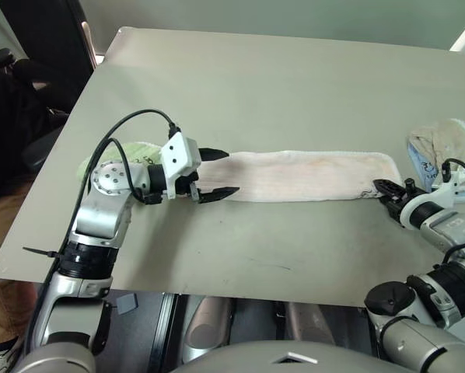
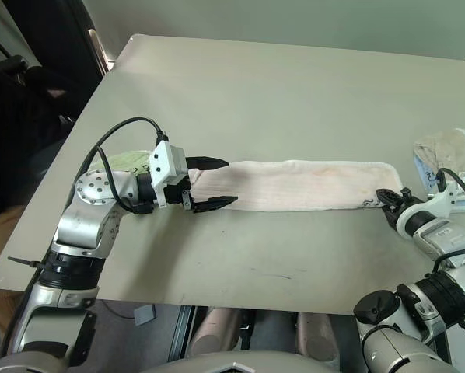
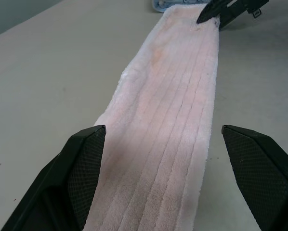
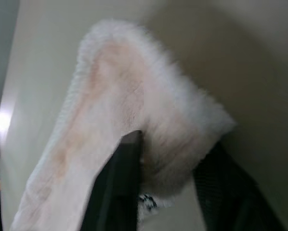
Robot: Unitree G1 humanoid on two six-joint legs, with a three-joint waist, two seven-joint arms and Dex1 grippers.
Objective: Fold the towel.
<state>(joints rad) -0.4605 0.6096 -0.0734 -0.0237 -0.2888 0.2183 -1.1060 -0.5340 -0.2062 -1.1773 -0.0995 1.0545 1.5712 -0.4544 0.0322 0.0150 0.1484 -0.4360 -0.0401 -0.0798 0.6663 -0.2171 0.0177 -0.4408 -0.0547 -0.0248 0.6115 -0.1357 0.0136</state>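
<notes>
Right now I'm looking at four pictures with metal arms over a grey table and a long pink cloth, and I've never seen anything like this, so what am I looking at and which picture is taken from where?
This is a humanoid robot with two arms, each ending in a two-fingered black gripper. The two wide pictures come from cameras in its head, looking down over the table. The other two come from cameras on its wrists, looking along the fingers. On the table lies the towel, pale pink and folded into a long strip. The left gripper stands open around one end without pinching it. The right gripper has closed on the other end's corner. A green cloth lies behind the left arm, and a beige cloth sits near the right.
</notes>
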